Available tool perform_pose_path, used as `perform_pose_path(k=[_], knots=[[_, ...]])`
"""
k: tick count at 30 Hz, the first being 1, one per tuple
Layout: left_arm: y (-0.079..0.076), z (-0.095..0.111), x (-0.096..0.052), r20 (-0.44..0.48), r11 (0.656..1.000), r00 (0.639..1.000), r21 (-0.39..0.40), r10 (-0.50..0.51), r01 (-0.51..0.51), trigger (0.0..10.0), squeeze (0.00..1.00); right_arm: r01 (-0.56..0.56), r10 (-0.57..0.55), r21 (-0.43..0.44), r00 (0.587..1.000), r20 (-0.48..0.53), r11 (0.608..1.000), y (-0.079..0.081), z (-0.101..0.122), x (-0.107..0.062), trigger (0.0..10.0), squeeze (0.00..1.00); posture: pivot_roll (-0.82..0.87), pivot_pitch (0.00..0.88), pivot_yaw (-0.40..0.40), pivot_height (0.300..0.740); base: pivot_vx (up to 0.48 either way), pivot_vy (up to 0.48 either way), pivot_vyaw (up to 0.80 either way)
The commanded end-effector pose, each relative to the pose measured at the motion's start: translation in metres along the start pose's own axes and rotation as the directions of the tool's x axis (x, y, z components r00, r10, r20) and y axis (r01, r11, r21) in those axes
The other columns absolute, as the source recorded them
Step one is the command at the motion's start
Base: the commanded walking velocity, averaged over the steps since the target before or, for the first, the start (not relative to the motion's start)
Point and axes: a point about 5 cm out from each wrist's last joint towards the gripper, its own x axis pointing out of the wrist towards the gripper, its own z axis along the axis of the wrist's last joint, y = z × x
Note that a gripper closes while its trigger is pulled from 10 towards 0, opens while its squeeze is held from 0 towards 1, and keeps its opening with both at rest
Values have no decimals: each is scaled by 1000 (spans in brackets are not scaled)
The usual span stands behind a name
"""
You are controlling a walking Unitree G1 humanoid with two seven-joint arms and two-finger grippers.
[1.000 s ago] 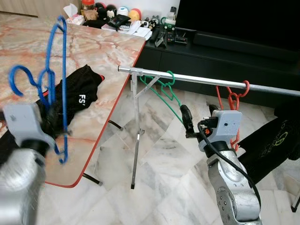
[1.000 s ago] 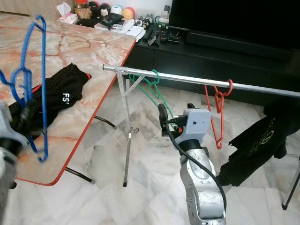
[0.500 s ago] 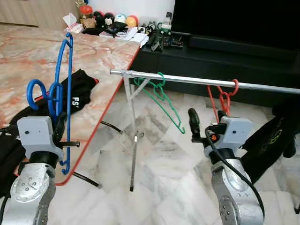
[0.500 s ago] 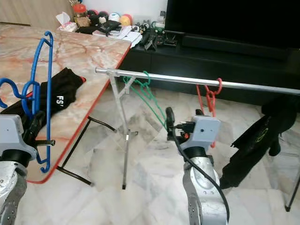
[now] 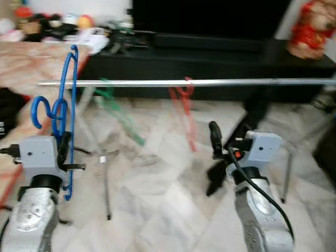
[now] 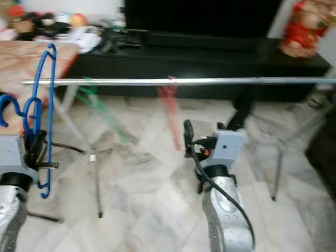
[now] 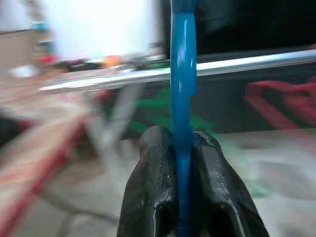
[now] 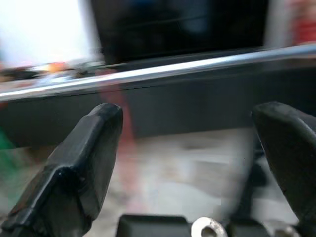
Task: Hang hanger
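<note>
A pale marble floor [image 5: 157,178] spreads under me, blurred. Nearest, my left gripper [image 7: 183,185] is clamped on the blue hanger [image 5: 67,110], held upright at my left side, its hook [image 5: 38,107] curling outward below the rail [image 5: 199,82]. My right gripper [image 8: 192,163] is raised in front of me, fingers spread and empty. Beyond hangs the rail with a green hanger [image 5: 118,113] and a red hanger [image 5: 185,113], then a dark cabinet [image 5: 210,52]. My worry: the hook faces sideways, so I could knock the rail or snag the green hanger, and the plastic bar may twist in my grip.
</note>
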Motion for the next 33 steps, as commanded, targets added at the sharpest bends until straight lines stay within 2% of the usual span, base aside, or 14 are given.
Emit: perform_pose_path(k=[1,9,17,21,22,23,25,26,27,28,29,31,32,33], knots=[[5,2,-1,12,999,1000,34,17,-18,10000,0,-33,33,4,999,13,999,10,3,1,10000,0,70,144,-45,740,0,-428,0],[1,-4,-3,-20,1000,1000,14,12,-11,10000,0,-88,85,-73,996,-38,993,9,-4,2,10000,0,70,163,-43,740,0,-428,0],[-1,-6,-1,-28,1000,1000,13,2,-2,10000,0,-87,81,-106,995,-60,991,2,-9,3,10000,0,67,168,-42,740,0,-426,733],[-7,-18,0,-73,996,995,53,-62,66,10000,0,-88,75,-117,991,-111,989,-5,-19,4,10000,0,62,168,-39,740,0,-427,0],[-11,-27,-1,-129,988,983,71,-129,138,10000,0,-96,73,-151,986,-150,984,-9,-26,4,10000,0,61,168,-40,740,0,-356,0],[-16,-39,-3,-202,970,956,80,-211,230,10000,0,-110,78,-170,980,-183,979,-14,-32,4,10000,0,62,165,-42,740,0,0,0],[-19,-48,-5,-257,950,926,75,-276,304,10000,0,-116,75,-193,975,-208,974,-19,-37,4,10000,0,65,164,-44,740,0,0,0],[-19,-58,-9,-311,916,891,123,-330,382,10000,0,-120,68,-212,970,-235,970,-26,-42,5,10000,0,65,164,-44,740,0,0,0],[-19,-58,-9,-311,916,891,123,-330,382,10000,0,-120,68,-212,970,-235,970,-26,-42,5,10000,0,65,164,-44,740,0,0,0],[-14,-73,-13,-405,866,842,196,-356,460,10000,0,-125,60,-247,965,-256,961,-33,-43,7,10000,0,65,164,-44,740,0,0,0],[-13,-77,-14,-433,829,819,239,-376,506,10000,0,-127,51,-270,961,-272,954,-37,-44,8,10000,0,59,162,-50,740,0,0,0],[-12,-83,-16,-478,774,775,264,-413,575,10000,0,-129,36,-299,954,-299,945,-44,-45,10,10000,0,54,159,-58,740,0,0,0],[-11,-86,-18,-509,723,741,291,-437,626,10000,0,-151,45,-316,947,-318,937,-47,-46,12,10000,0,56,159,-60,740,0,0,0],[-11,-89,-18,-530,688,719,306,-450,657,10000,0,-167,54,-326,942,-331,930,-48,-46,13,10000,0,56,159,-60,740,0,0,0]])
